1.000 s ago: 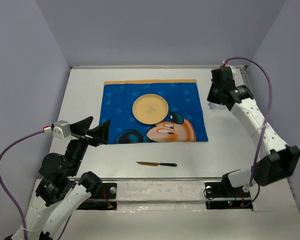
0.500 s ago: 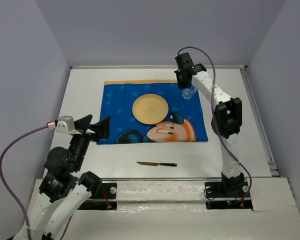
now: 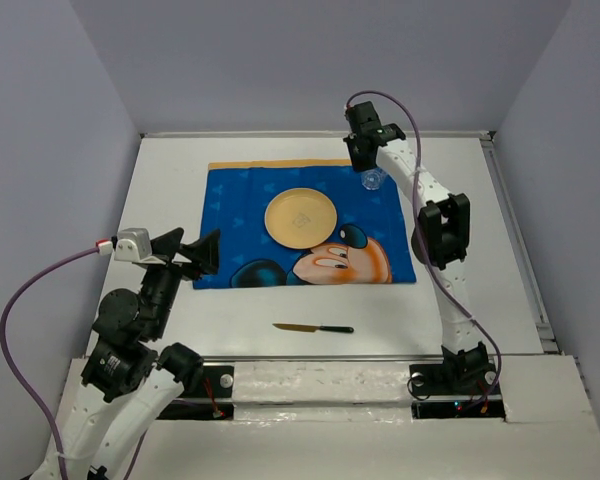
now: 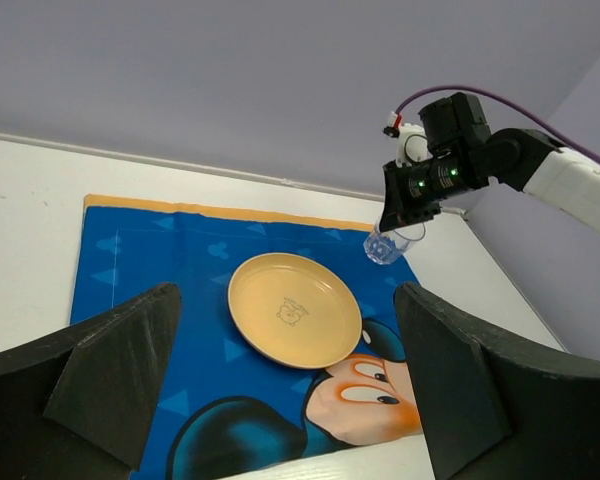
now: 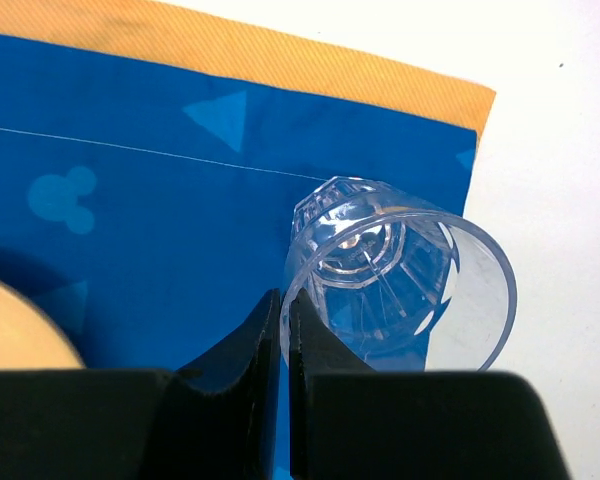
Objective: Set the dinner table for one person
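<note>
The dinner table (image 3: pixel 470 290) fills the floor of the scene, a large white top running from the arm bases at the near edge to the grey back wall. On its far middle lies a blue Mickey Mouse placemat (image 3: pixel 250 200) with an orange band along its far edge, and a pale yellow plate (image 3: pixel 300 217) sits flat on the mat, a little left of its centre. Nearer to us, on the bare white surface just in front of the mat, a knife (image 3: pixel 313 328) with a black handle lies crosswise, its handle to the right. Over the mat's far right corner we see a clear cup (image 5: pixel 400 270), faceted at its base and roughly upright, so that its mouth faces the right wrist camera. The right gripper (image 5: pixel 283 315) has its two fingers drawn almost together, pinching the cup's wall at the rim. Whether the cup's base touches the cloth we cannot tell. That arm reaches up from its base at the near right and bends over towards the far edge of the mat. The left gripper (image 3: pixel 192 247) hangs above the table by the mat's near left corner, its jaws spread wide with nothing between them, facing across the plate towards the cup.
</note>
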